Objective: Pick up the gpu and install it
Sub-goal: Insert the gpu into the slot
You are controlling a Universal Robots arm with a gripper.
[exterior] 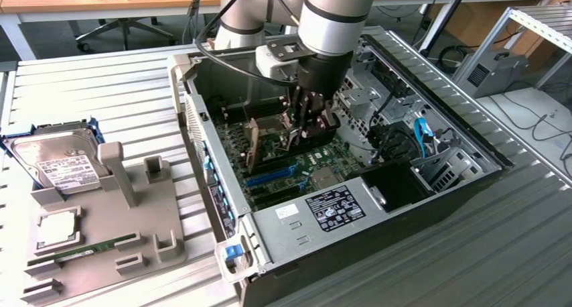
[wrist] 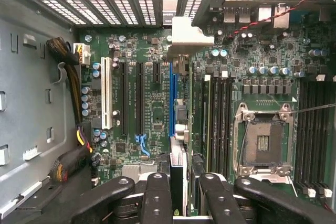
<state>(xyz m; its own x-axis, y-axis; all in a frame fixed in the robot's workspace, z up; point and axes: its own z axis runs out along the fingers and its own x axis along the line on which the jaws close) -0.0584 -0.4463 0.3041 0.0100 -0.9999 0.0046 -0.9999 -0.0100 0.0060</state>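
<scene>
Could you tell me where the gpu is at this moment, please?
In the exterior view the gpu stands on edge inside the open computer case, held by the gripper just above the motherboard.

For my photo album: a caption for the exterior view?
Robot fingers lowering the gpu into an open computer case.

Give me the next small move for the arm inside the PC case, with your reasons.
Probably a short, straight press down. The gripper holds the gpu on edge above the motherboard, and the wrist view shows the card's edge lined up with the blue expansion slot, not visibly seated yet.
</scene>
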